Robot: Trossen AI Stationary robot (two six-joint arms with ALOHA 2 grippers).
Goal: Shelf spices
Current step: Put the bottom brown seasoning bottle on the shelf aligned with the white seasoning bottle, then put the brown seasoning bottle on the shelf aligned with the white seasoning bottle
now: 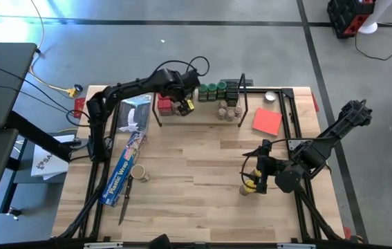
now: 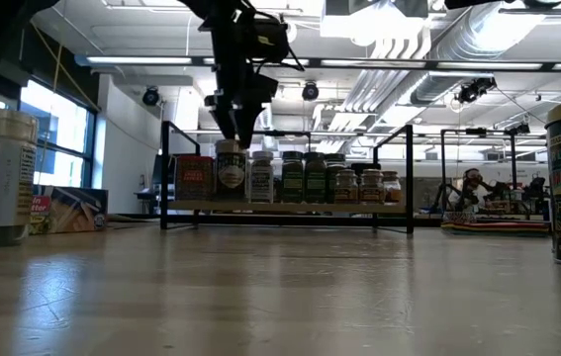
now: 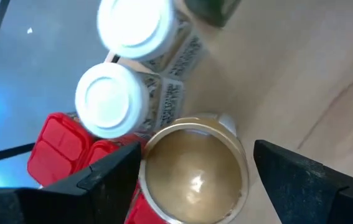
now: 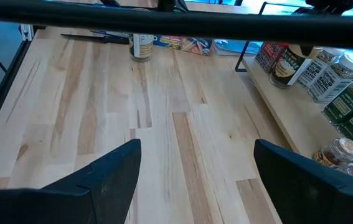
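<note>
While the left gripper (image 3: 195, 171) hangs over the shelf (image 1: 209, 119) near the tabletop's (image 1: 196, 155) far edge, its fingers stand wide on either side of a gold-lidded jar (image 3: 193, 174), seemingly clear of it. Red tins (image 3: 61, 146) and white-lidded jars (image 3: 111, 106) crowd beside. Near the right edge, the right gripper (image 4: 192, 171) gapes wide, holding nothing.
</note>
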